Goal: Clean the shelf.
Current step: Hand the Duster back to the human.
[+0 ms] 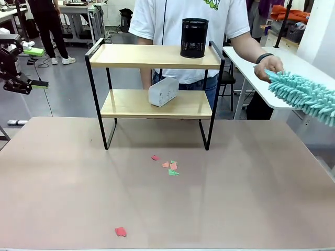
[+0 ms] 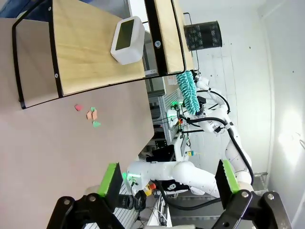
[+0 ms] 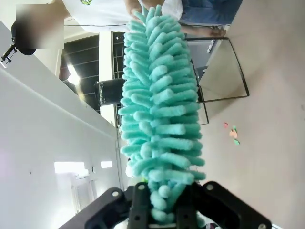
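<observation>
The shelf [image 1: 155, 56] stands at the table's far middle, two light wooden boards in a black frame. A black mesh cup [image 1: 194, 37] stands on its top board and a white device [image 1: 163, 91] on the lower one. A teal fluffy duster [image 1: 303, 97] comes in from the right edge, and a person's hand [image 1: 269, 68] is at its far tip. In the right wrist view my right gripper [image 3: 159, 210] is shut on the duster [image 3: 159, 119]. My left gripper [image 1: 36, 68] hangs open at the far left, off the table; its green pads [image 2: 110, 179] stand wide apart and hold nothing.
Small red, orange and green paper scraps [image 1: 168, 166] lie on the table in front of the shelf, and one red scrap [image 1: 121, 231] lies near the front edge. A white side table [image 1: 293, 65] stands at the right. The person stands behind the shelf.
</observation>
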Tool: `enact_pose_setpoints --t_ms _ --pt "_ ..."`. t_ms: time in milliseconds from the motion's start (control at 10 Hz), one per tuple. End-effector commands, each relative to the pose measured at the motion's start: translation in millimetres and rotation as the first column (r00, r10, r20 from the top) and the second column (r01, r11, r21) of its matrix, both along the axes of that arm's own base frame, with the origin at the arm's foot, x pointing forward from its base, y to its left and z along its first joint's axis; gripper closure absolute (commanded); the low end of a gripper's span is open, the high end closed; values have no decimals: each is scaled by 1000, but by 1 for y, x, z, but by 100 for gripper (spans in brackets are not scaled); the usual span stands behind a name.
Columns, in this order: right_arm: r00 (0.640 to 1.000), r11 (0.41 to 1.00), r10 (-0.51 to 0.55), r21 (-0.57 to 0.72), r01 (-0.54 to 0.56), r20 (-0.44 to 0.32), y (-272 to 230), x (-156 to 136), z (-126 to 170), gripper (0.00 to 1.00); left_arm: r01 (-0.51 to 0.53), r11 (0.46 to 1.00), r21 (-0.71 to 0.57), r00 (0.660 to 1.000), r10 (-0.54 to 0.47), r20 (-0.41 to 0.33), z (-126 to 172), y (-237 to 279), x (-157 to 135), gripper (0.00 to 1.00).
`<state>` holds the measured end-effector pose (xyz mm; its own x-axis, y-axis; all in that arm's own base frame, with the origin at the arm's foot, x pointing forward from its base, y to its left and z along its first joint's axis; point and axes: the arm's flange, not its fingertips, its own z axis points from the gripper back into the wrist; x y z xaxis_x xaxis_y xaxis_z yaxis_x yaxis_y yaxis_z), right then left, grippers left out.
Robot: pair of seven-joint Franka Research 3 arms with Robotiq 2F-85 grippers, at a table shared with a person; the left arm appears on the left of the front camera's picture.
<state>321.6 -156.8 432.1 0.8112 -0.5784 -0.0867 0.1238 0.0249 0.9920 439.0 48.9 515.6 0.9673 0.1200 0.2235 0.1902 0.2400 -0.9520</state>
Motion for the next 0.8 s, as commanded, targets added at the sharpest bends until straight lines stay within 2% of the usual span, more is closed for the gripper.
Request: enact_pose_setpoints --t_ms 0,400,500,600,700 --pt "1000 1000 -7 -10 7 -19 23 -22 -5 100 -10 1000 -15 1000 11 11 1 -3 0 0" --pt "1000 1000 5 -20 -5 9 27 -19 -6 100 -10 1000 -15 1000 11 11 1 -3 0 0" --pt "1000 1000 11 -15 -11 15 28 -18 -5 48 -10 1000 -15 1000 11 11 1 -3 0 0" --pt "1000 1000 10 -16 -9 26 28 -18 -3 28 -10 1000 -15 1000 11 11 1 -3 0 0" --pt "999 1000 5 -18 -5 37 27 -19 0 0 -10 1000 -15 1000 11 11 1 -3 0 0"
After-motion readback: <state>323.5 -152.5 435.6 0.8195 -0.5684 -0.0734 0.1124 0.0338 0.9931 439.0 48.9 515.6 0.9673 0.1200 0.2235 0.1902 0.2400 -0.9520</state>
